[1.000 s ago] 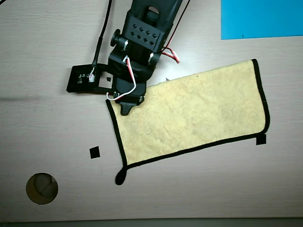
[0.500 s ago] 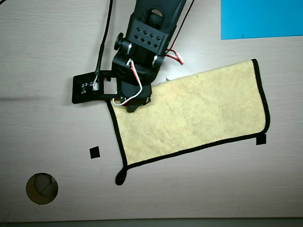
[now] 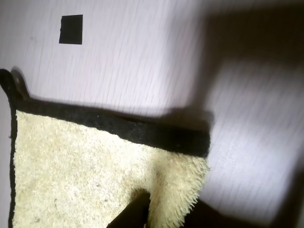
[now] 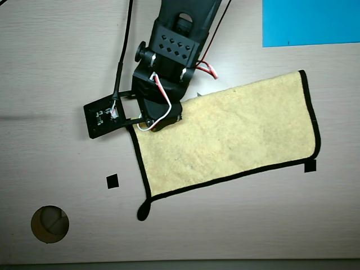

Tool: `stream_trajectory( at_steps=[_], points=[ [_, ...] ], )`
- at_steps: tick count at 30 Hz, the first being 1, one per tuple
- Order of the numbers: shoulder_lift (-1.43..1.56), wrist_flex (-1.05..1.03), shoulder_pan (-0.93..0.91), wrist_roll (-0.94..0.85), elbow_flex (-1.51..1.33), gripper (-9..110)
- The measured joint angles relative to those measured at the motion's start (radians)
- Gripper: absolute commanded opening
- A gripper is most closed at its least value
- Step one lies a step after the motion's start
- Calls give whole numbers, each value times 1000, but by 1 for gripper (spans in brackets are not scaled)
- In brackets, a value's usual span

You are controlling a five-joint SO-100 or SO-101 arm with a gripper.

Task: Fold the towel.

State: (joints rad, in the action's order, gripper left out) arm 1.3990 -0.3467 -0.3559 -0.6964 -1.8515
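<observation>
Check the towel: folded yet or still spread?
Folded once, in half. In the overhead view the towel lies flat in two layers on the table, black trim visible along three sides. The end effector sits at its upper left corner.

Gripper tip: you now have the gripper [image 4: 159, 125] sitting at the same place on the table as a second ago, only turned a little at the towel's [image 4: 230, 135] upper left corner.
Wrist camera board: your small black board [image 4: 104, 119] beside the gripper has swung, now tilted with its lower end lower on the table.
Towel corner: in the wrist view, the pile [image 3: 183, 185] bunches up beside the dark finger [image 3: 133, 213].
</observation>
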Motion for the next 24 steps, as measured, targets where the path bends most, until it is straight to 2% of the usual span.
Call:
stream_trajectory(
  at_steps=[6,16,24],
  points=[
    [3,-2,8,-92,32,0],
    [169,-2,11,-242,32,0],
    [379,-2,120,-367,-91,0]
  ],
)
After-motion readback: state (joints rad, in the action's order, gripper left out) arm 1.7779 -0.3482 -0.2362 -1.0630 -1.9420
